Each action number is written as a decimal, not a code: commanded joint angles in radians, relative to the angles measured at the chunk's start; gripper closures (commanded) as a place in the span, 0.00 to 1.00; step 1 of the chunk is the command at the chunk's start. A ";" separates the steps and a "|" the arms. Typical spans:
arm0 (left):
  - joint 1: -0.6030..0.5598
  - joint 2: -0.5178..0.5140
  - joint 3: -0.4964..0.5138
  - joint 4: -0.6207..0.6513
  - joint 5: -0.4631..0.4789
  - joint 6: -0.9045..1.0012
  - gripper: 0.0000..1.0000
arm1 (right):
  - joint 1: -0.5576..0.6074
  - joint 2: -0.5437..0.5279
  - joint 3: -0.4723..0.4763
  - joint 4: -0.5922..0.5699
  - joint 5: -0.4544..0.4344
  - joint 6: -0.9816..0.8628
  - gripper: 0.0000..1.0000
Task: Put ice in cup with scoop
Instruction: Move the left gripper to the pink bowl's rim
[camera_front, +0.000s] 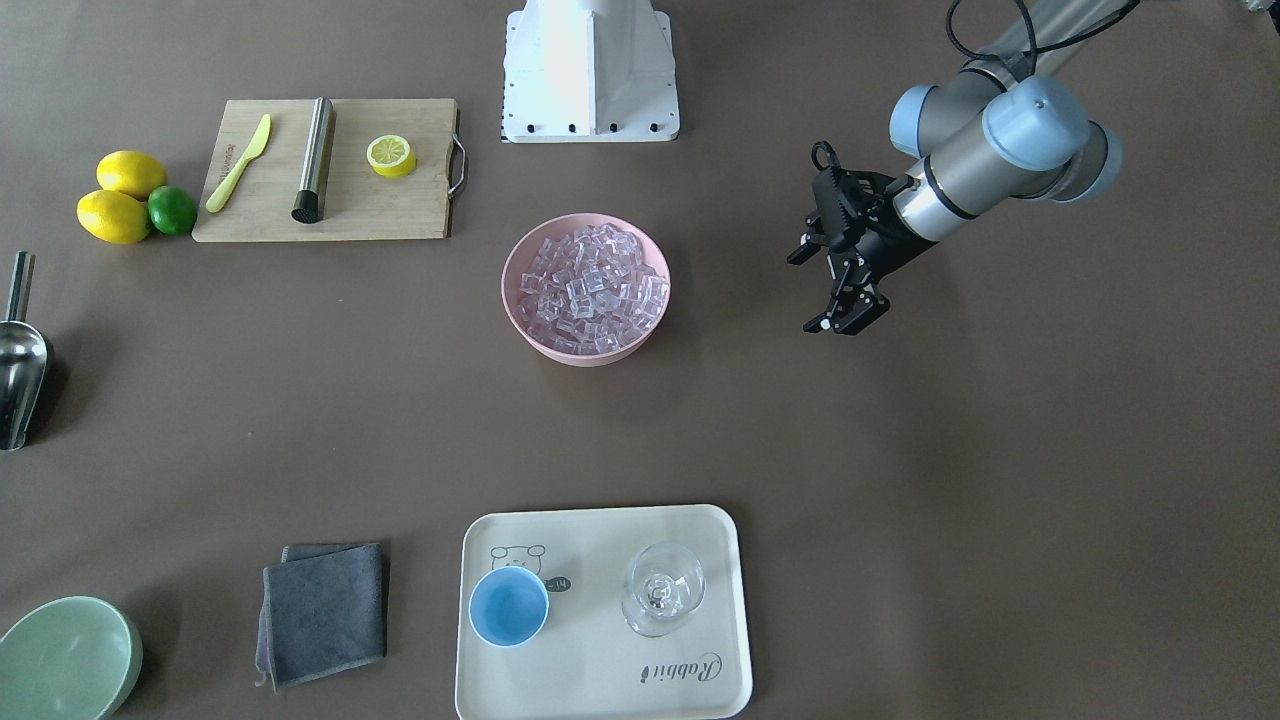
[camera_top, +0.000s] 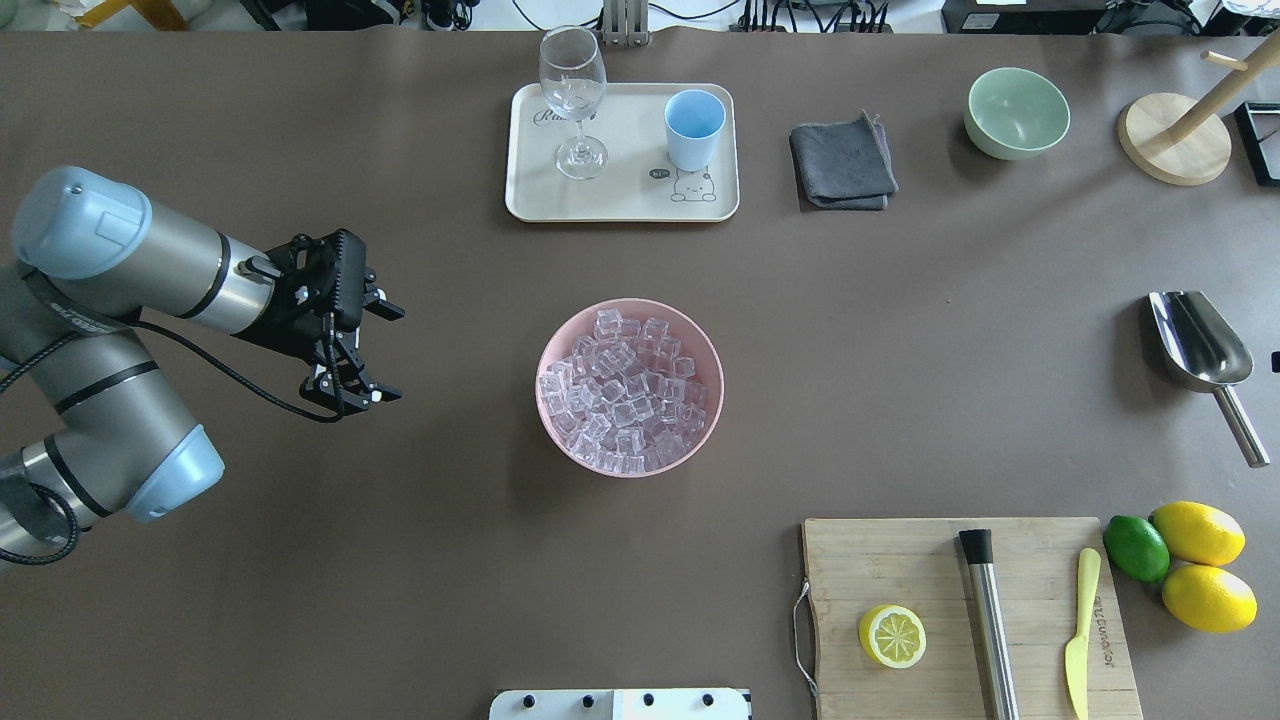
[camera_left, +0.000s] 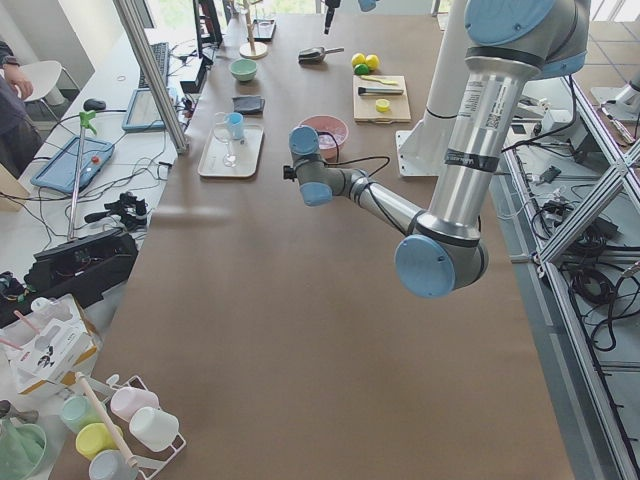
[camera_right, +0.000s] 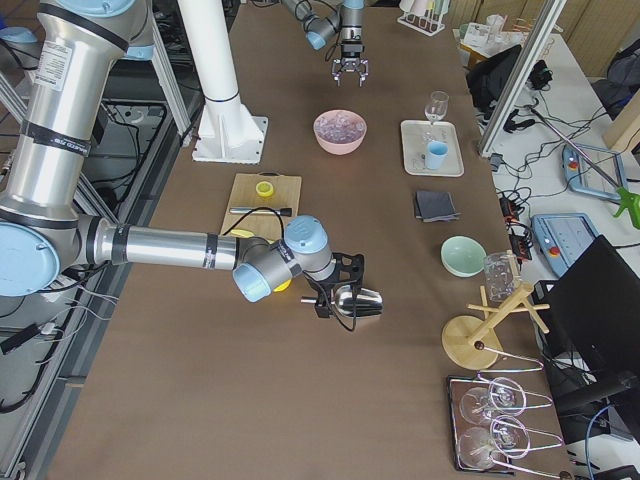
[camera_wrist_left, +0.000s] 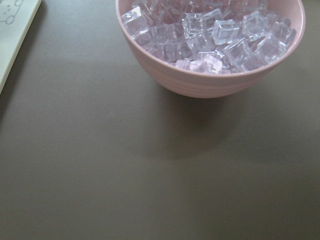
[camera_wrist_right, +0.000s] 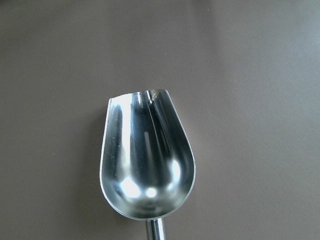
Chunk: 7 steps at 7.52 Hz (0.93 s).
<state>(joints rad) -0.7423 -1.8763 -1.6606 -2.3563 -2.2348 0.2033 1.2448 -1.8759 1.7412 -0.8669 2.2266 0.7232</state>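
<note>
Scoop (camera_top: 1198, 342) lies on tabletop (camera_top: 400, 560) by right end effector (camera_right: 333, 296), likely pre-grasp; that effector is open. Left end effector (camera_top: 395, 355) open, empty.

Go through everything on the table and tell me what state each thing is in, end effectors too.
Pink bowl, full of ice.
Cup, upright on tray, empty.
Scoop, lying flat, empty.
Wine glass, upright, empty.
Green bowl, empty.
Lemon half, cut face up.
Cloth, folded.
Left end effector, open, holding nothing.
Right end effector, by scoop, open, holding nothing.
</note>
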 joint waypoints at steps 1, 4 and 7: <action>0.047 -0.119 0.109 0.006 0.024 0.213 0.02 | -0.065 -0.005 -0.003 0.034 -0.036 0.042 0.01; 0.041 -0.182 0.202 0.006 -0.087 0.219 0.03 | -0.165 0.004 0.000 0.035 -0.081 0.090 0.07; 0.052 -0.211 0.205 0.005 -0.089 0.111 0.03 | -0.212 -0.005 -0.005 0.034 -0.084 0.056 0.16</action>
<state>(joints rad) -0.6986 -2.0659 -1.4606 -2.3501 -2.3195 0.3645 1.0555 -1.8734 1.7395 -0.8315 2.1448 0.8021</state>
